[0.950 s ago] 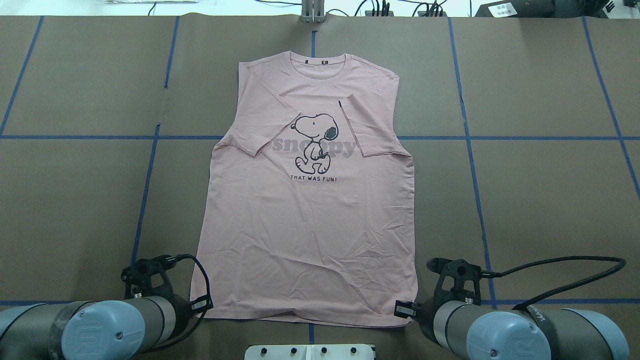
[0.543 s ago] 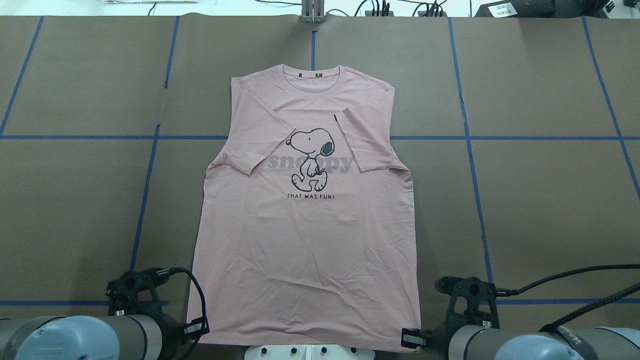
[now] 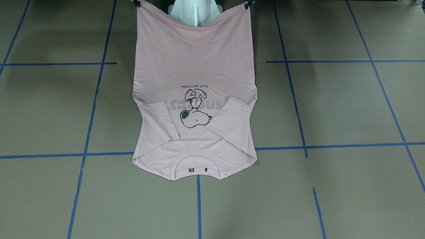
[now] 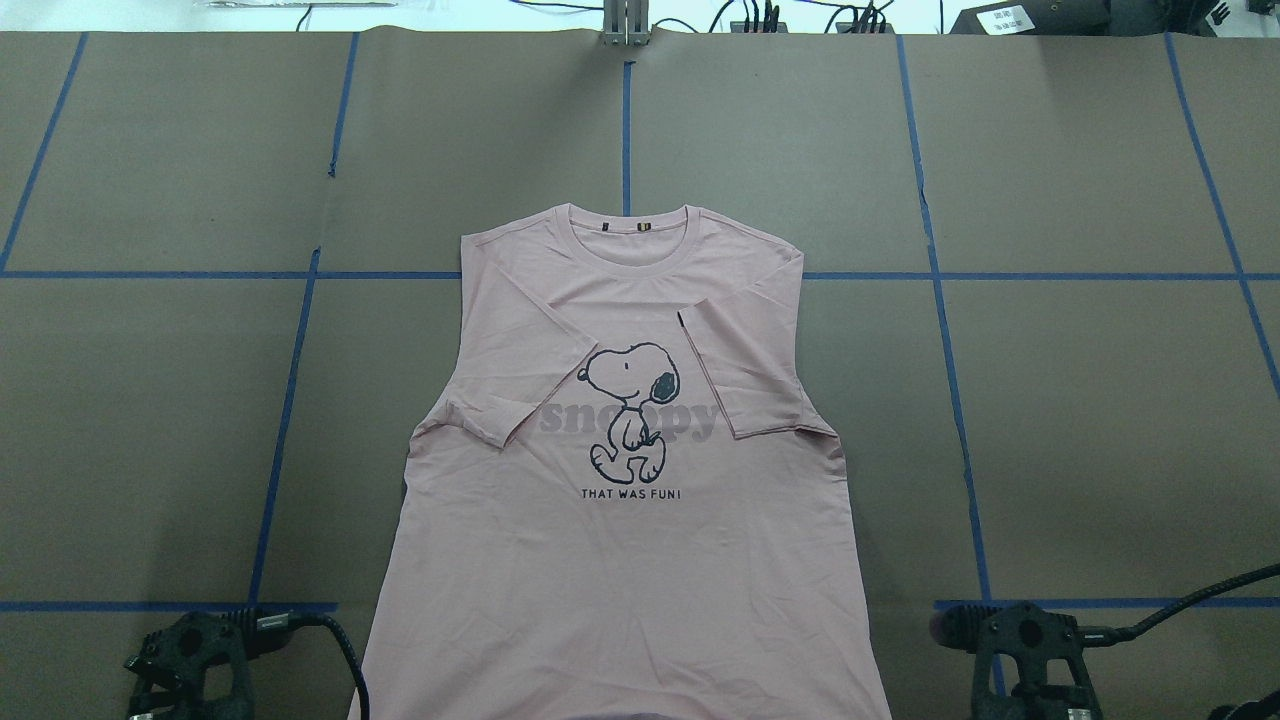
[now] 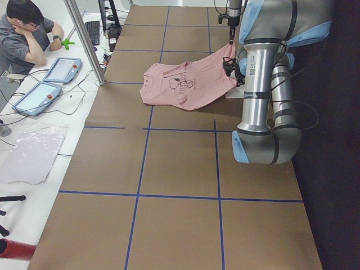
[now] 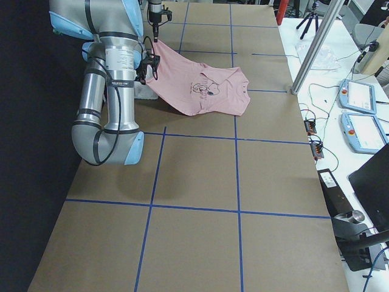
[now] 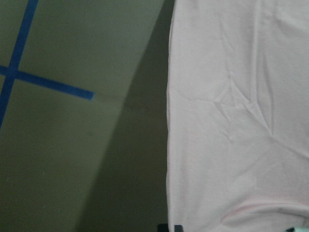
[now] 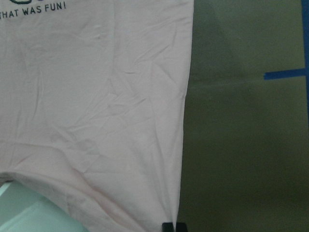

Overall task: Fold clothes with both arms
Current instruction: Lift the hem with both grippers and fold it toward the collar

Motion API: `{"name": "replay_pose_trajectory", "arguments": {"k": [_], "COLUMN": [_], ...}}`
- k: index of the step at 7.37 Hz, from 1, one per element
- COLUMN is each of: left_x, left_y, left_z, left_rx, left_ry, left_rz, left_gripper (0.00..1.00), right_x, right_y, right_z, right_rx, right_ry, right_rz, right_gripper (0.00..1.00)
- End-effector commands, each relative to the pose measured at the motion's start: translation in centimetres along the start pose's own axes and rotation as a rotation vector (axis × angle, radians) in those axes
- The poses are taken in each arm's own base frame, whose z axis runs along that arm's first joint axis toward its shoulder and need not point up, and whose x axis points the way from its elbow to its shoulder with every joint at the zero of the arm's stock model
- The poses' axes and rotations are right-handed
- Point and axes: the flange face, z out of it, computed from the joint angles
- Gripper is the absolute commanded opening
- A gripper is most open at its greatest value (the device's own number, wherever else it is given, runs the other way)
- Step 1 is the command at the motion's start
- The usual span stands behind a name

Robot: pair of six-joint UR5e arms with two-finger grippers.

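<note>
Dragged nearer the robot vs. half a sec ago, the pink T-shirt (image 4: 620, 560) now has its collar (image 4: 645, 235) a good way down the worktop (image 4: 1100, 420) from where it lay. Both wrists have pulled back to the btm edge of the overhead view, and the hem is out of shot there.

Shirt lies front up, approx. central on the worktop, collar end farthest from the robot. Its shoulders lie across one of the blue tape lines (image 4: 1050, 275). Both sleeves (image 4: 750, 370) are folded in over the front, one each side of the dog print (image 4: 630, 410), w/ the line of lettering just on the hem side of the dog.

L tool (image 3: 247, 4) is pinched closed on the hem corner on the robot's L side; R tool (image 3: 137, 3) is pinched closed on the other corner. Front view has both corners held up at the top edge, the hem sagging btwn them over the white base (image 3: 194, 11). Side views show the hem end raised off the worktop, cloth sloping down to the chest and collar, which lie flat. L arm (image 5: 261, 84) and R arm (image 6: 112, 79) stand close in by the base.

Each wrist view shows a side edge of the shirt, w/ a dark tool tip at the frame's btm edge.

Beyond the worktop's far edge a person (image 5: 25, 34) sits by two tablets (image 5: 61, 68).
</note>
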Motion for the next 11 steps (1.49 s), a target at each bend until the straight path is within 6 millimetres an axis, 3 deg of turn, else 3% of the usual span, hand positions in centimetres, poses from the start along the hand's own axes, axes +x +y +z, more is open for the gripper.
{"name": "replay_pose_trajectory", "arguments": {"k": [1,2,3,4,7,9,11], "left_x": [0.1,0.5,1.1,1.5,2.1,2.5,5.9], "left_y": [0.6,0.0,-2.4,-5.5,-15.7,-20.8,-26.4], "left_z": [-0.9,-0.6,-0.7,-0.5,2.5,2.2,1.0], "left_rx": [-0.024,-0.007,0.046,0.117,0.289,0.360,0.412], "left_ry": [0.008,0.010,0.023,0.014,-0.093,-0.119,-0.103], "left_rz": [0.009,0.006,0.004,0.058,0.115,0.113,0.059], "left_gripper": [0.00,0.00,0.00,0.00,0.00,0.00,0.00], "right_x": [0.1,-0.6,-2.1,-3.1,-1.8,-4.0,-4.6], "right_y": [-0.8,-2.3,-4.5,-7.5,-16.2,-21.7,-27.3], "right_z": [-0.5,-0.1,0.5,1.2,3.3,4.4,3.1], "right_rx": [0.013,0.046,0.094,0.151,0.256,0.297,0.331], "right_ry": [0.005,-0.002,-0.014,-0.009,0.069,0.057,0.067], "right_rz": [0.007,0.032,0.028,0.055,0.050,0.083,0.082], "right_gripper": [0.00,0.00,0.00,0.00,0.00,0.00,0.00]}}
